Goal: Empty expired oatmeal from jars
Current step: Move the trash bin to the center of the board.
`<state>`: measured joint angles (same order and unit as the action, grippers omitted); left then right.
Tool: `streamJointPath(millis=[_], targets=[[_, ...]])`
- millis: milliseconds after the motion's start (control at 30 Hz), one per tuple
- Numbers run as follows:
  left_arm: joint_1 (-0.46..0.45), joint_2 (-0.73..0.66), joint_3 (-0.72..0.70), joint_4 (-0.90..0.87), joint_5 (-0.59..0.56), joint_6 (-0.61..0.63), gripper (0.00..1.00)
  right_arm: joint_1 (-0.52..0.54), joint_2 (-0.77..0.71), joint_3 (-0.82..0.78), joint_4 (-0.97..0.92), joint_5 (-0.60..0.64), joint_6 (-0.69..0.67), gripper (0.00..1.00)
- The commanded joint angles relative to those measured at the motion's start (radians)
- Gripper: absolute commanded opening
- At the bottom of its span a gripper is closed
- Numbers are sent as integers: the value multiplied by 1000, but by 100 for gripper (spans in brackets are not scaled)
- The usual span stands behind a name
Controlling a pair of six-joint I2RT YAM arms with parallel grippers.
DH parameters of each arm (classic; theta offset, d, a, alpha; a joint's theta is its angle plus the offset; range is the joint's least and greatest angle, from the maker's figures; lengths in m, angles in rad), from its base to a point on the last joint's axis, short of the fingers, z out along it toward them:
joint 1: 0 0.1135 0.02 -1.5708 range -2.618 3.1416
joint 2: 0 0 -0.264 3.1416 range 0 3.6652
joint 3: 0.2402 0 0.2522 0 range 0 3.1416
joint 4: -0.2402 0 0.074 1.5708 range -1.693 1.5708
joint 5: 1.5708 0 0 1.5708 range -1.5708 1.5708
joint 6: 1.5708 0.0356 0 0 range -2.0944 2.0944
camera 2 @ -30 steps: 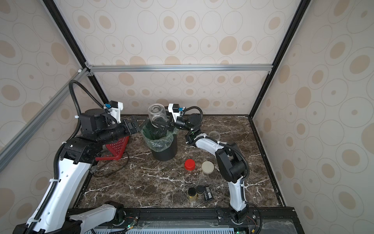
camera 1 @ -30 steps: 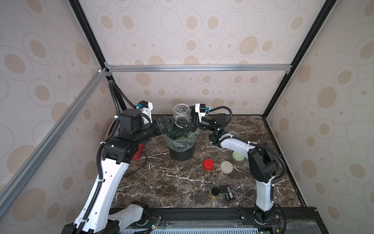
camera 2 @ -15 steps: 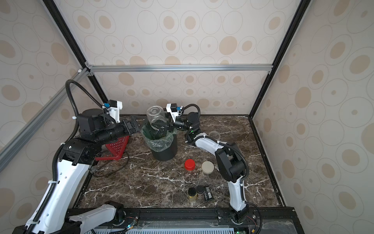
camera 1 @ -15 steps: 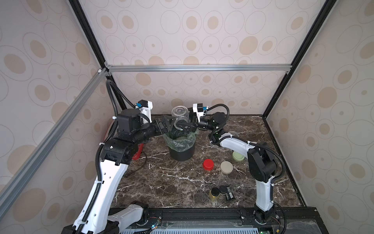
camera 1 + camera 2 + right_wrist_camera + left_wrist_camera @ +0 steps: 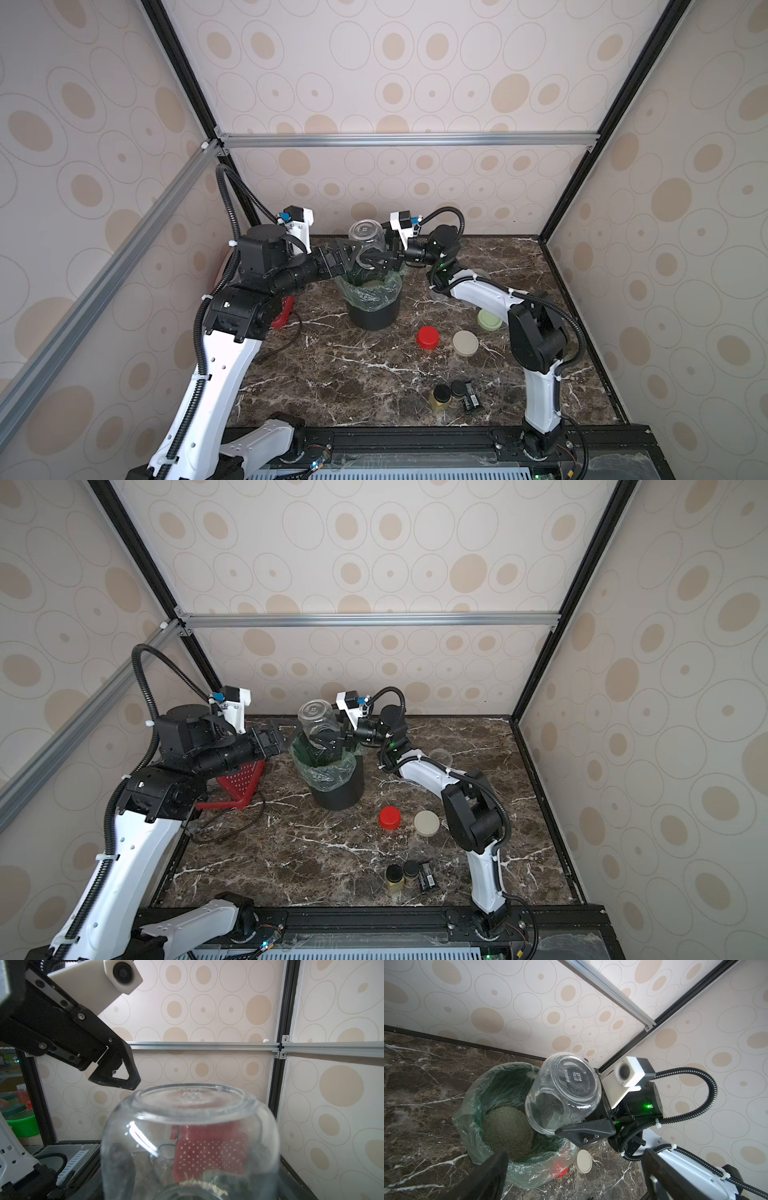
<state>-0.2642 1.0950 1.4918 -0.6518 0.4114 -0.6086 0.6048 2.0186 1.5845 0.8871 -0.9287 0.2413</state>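
While right fingers [image 5: 587, 1129] are pinching the jar [image 5: 564, 1088] mouth-down over the bin [image 5: 374, 318], spread left fingers [image 5: 116, 1076] are hovering beside its base.

White links [image 5: 220, 374], black joints [image 5: 536, 336], ribbed black cables [image 5: 687, 1070], white wrist cameras [image 5: 297, 220], black triangular left hand [image 5: 351, 254]

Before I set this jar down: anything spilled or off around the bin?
No spill shows around the bin. The upturned jar in the right end effector has a few oatmeal flakes clinging at its mouth. The red basket looks tipped over.
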Motion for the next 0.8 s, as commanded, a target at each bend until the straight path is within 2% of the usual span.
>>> streamJointPath(millis=[0, 133, 300, 367, 600, 767], targets=[[7, -33, 19, -13, 8, 35, 99, 7, -40, 46, 9, -24, -35, 0], [7, -37, 9, -37, -10, 50, 99, 8, -42, 45, -23, -41, -33, 0], [7, -35, 7, -47, -17, 58, 99, 14, -158, 102, -349, -38, -243, 0], [7, -40, 5, -43, -24, 69, 99, 13, -173, 120, -419, -39, -284, 0], [7, -38, -11, -44, 0, 102, 99, 17, -134, 87, -474, -66, -314, 0], [7, -26, -23, -41, 44, 120, 99, 18, -148, 171, -635, -79, -406, 0]])
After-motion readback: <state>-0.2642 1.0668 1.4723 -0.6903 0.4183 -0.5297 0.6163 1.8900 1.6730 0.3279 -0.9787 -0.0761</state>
